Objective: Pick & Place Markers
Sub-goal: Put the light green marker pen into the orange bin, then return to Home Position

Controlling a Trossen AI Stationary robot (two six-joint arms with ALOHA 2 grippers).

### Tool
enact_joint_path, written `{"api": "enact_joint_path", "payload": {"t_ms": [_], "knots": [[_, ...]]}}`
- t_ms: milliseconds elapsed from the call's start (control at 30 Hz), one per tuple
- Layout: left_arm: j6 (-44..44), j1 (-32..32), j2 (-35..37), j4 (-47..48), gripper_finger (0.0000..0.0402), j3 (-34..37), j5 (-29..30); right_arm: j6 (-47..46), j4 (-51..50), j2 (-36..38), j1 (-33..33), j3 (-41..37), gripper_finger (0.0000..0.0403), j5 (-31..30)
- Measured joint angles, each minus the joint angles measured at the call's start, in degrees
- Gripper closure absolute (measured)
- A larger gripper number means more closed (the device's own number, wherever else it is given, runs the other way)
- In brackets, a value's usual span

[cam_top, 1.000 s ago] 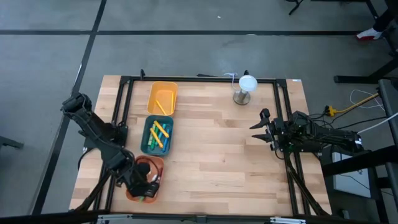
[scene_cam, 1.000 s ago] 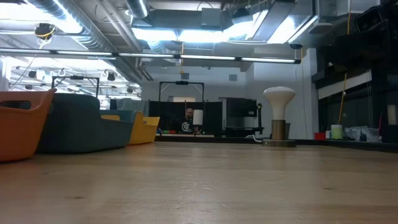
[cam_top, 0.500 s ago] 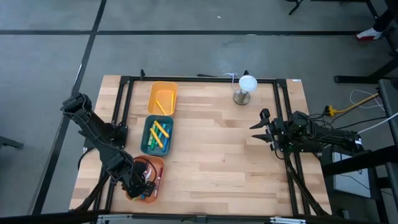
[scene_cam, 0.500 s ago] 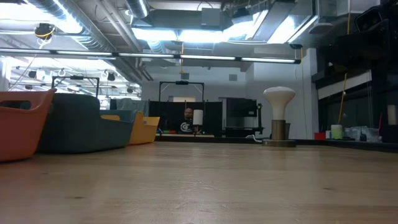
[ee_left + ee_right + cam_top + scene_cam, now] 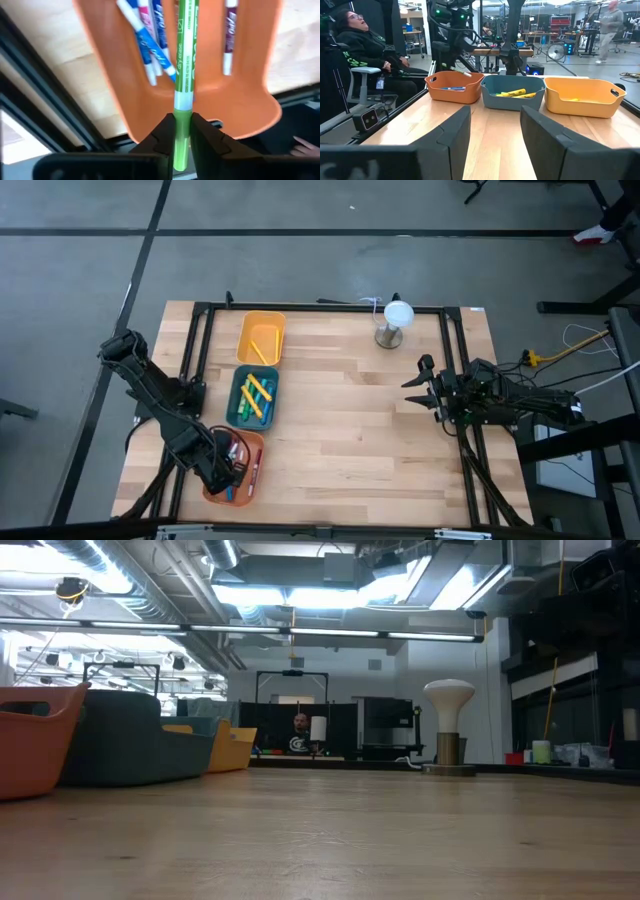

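Note:
My left gripper (image 5: 222,468) hangs over the near left part of the orange tray (image 5: 250,485), shut on a green marker (image 5: 185,75). Blue, red and purple markers (image 5: 150,45) lie on the tray's floor below it. The teal tray (image 5: 237,402) holds yellow and green markers (image 5: 257,395). Yellow markers (image 5: 262,345) lie in the yellow tray (image 5: 248,330). My right gripper (image 5: 420,385) waits open and level at the table's right edge, touching nothing. My left gripper pinches the green marker between its two fingers (image 5: 162,134) at the bright green cap end (image 5: 182,120). The fingers come steeply from above. The long body reaches out past the fingers over the tray. In the right wrist view the marker (image 5: 462,73) lies about level above the tray's rim.
The three trays stand in a row along the table's left side. A white mushroom-shaped stand (image 5: 397,320) is at the far edge. A black frame (image 5: 320,308) rims the tabletop. A person (image 5: 365,47) sits beyond the near edge. The bare wood (image 5: 350,430) lies between the arms.
My left gripper has moved a little toward the table's left edge and tipped more steeply downward, still over the orange tray. More of the markers on the tray's floor now show beside it.

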State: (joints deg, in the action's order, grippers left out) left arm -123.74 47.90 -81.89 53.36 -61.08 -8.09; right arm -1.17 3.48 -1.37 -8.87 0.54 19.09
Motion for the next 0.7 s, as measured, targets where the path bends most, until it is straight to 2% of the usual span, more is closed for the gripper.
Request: {"api": "enact_joint_path", "payload": {"t_ms": [167, 433, 700], "knots": [[0.68, 0.00, 0.00, 1.34, 0.0344, 0.00, 0.50, 0.00, 0.01, 0.00, 0.01, 0.00, 0.0233, 0.00], [1.53, -0.90, 0.00, 1.34, 0.0312, 0.00, 7.02, -0.01, 0.00, 0.00, 0.01, 0.00, 0.0233, 0.00], [2.51, -2.27, 0.00, 1.08, 0.0279, 0.00, 9.06, 0.00, 0.00, -0.01, 0.01, 0.00, 0.0233, 0.00]]}}
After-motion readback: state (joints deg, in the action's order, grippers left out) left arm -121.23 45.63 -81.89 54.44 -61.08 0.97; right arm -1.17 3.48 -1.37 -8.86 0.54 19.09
